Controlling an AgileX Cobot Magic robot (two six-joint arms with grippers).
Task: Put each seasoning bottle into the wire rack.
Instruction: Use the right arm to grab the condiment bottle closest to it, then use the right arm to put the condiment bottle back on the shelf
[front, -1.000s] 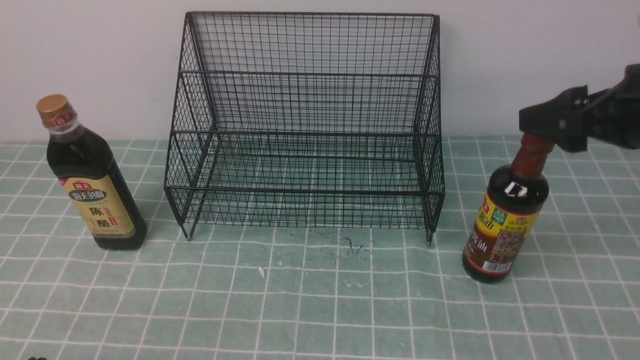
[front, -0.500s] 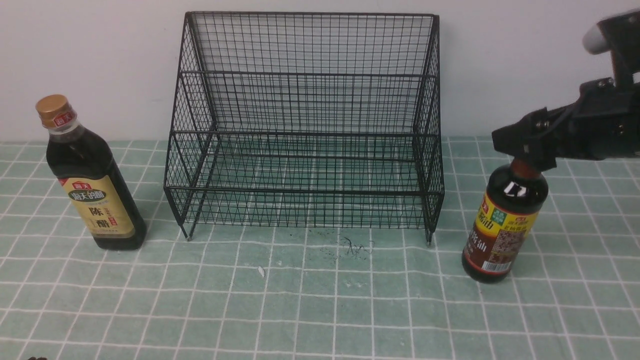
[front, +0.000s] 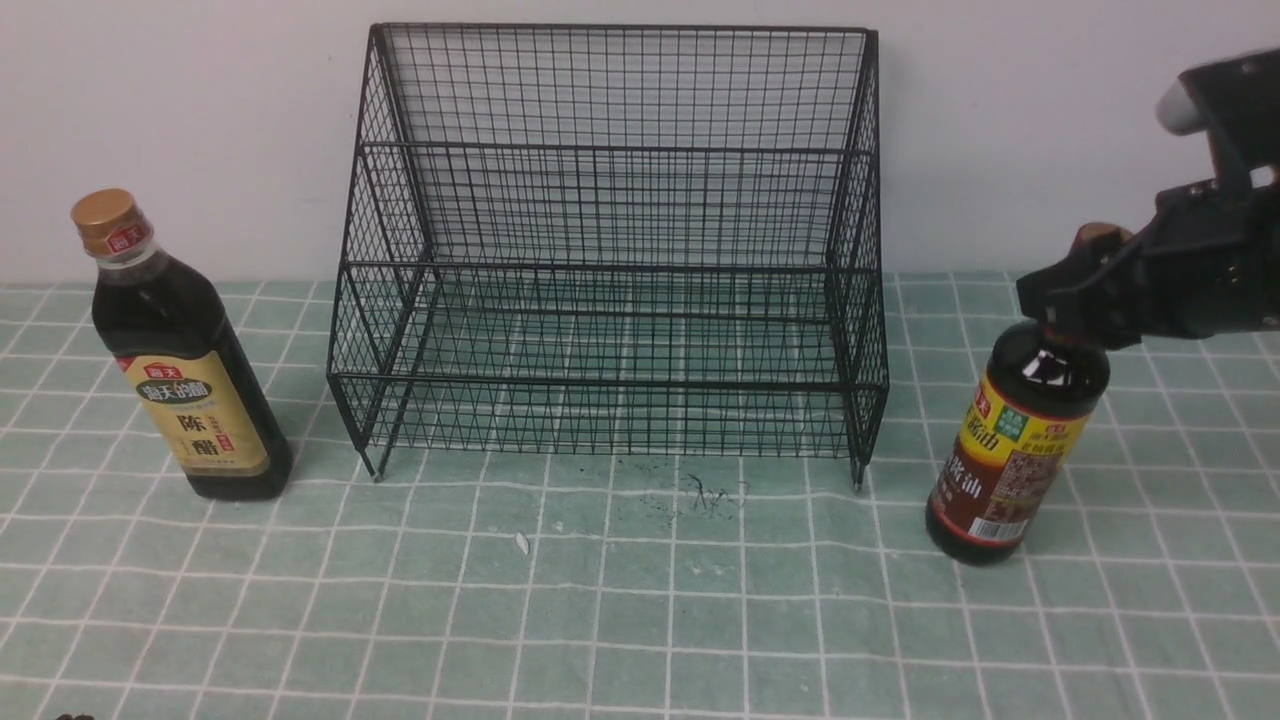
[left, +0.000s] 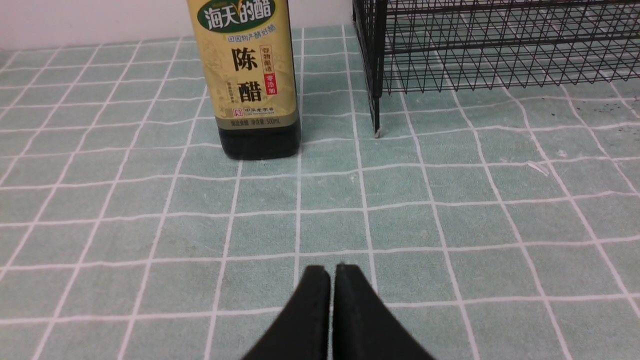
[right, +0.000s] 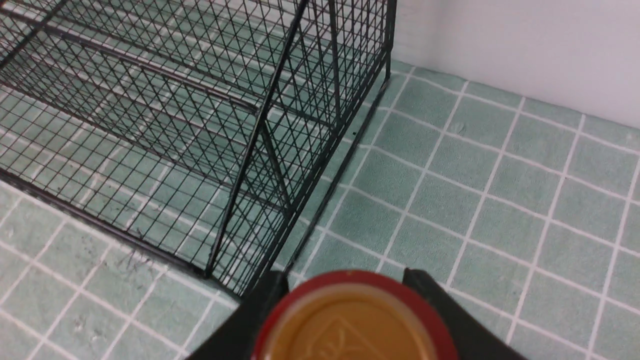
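The round bottle (front: 1015, 450) stands on the checked cloth (front: 640, 620) just right of the wire rack (front: 610, 250), leaning slightly. Your right gripper (front: 1080, 295) is clamped on its neck, fingers (right: 260, 320) flanking the cap (right: 350, 325). The squarish bottle (front: 185, 380) stands left of the rack. Your left gripper (left: 331, 272) is closed, empty.

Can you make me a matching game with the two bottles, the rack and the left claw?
Things:
1 gold-cap bottle
2 red-neck bottle
3 wire rack
4 left claw

States:
A shut, holding nothing
B no bottles in it
C right claw around its neck
D standing to the left of the rack

Pairs: 1-D, 2-C, 3-B, 4-A
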